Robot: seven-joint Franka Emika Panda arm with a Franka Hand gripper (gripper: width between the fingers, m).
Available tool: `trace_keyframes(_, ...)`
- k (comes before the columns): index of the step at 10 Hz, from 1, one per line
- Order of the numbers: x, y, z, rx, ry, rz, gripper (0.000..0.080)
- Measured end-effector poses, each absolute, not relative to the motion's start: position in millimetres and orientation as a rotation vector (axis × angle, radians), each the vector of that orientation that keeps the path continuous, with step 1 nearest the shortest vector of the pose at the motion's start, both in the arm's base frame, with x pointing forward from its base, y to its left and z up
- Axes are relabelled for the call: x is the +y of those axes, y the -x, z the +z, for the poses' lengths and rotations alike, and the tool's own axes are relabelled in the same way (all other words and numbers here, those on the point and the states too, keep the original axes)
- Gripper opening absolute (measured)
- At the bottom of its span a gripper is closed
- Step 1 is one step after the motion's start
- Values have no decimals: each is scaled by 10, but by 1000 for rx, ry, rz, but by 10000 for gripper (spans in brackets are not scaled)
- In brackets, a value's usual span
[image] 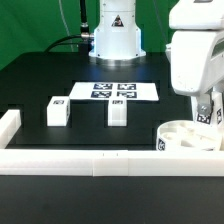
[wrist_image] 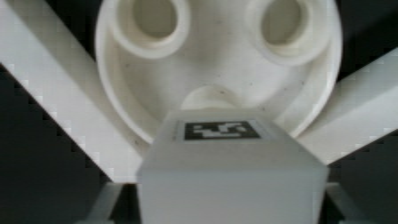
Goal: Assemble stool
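There's the end effector [image: 205, 110] clenched on a leg [wrist_image: 228, 170], the socketed seat [image: 183, 137] sitting on the bench [image: 40, 80] just beneath it, and it's light, stiff, slick plastic by the look, so I'd want the pinch square across the block's flat sides.

The table [image: 40, 90] is black. The round white seat [image: 178, 140] lies on it right under the pincer [image: 206, 115]. One white leg [image: 118, 108] stands well away from the pincer, and another leg [image: 57, 109] stands farther off still. The marker board [image: 115, 91] lies flat beyond the nearer leg. A long white rail [image: 100, 160] lies just beside the seat.
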State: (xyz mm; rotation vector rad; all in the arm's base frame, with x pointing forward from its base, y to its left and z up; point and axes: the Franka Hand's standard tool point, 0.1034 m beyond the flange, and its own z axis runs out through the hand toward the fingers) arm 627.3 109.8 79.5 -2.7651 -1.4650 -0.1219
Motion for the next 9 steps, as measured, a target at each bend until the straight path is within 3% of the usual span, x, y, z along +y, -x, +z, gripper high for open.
trace_keyframes(4,1106,-6271,789,-1058,2930,-119,336)
trace_keyframes(9,1160,-6260,779,33,3073,-104,337)
